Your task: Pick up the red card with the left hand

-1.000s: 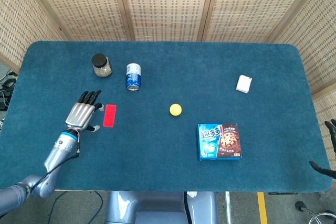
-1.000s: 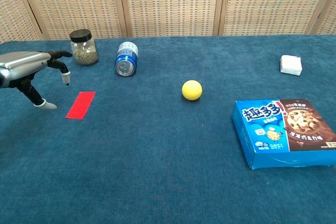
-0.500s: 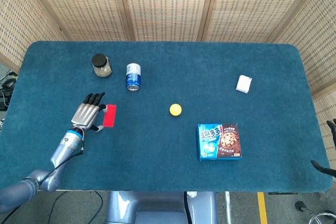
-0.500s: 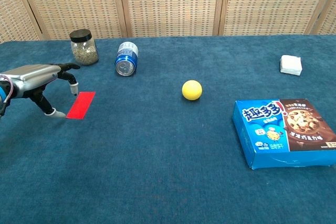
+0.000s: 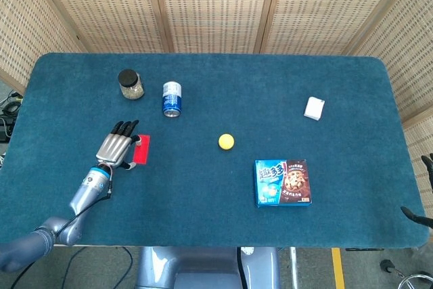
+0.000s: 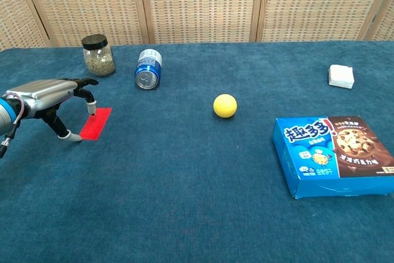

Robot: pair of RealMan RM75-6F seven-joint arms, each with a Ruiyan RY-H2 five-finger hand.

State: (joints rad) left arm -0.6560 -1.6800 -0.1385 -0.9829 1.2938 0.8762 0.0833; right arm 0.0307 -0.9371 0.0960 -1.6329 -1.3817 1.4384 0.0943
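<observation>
The red card (image 5: pixel 142 149) (image 6: pixel 98 122) lies flat on the blue table cloth, left of centre. My left hand (image 5: pixel 117 145) (image 6: pixel 54 95) hovers palm down at the card's left edge, fingers spread and bent downward. One fingertip (image 6: pixel 92 113) stands over the card's far end and the thumb tip (image 6: pixel 73 137) sits at its near left corner. The card still lies flat on the cloth and is not lifted. Only a dark bit of my right hand (image 5: pixel 425 162) shows at the far right edge of the head view.
Behind the card stand a jar of seeds (image 5: pixel 130 84) (image 6: pixel 98 55) and a blue can (image 5: pixel 172 99) (image 6: pixel 148 69) on its side. A yellow ball (image 5: pixel 226 141) (image 6: pixel 225 105), a blue cookie box (image 5: pixel 283 182) (image 6: pixel 335 155) and a white block (image 5: pixel 314 107) (image 6: pixel 341 76) lie to the right.
My left hand has moved rightward to the red card, its fingertips now reaching the card's left edge. The card and other objects have not moved.
</observation>
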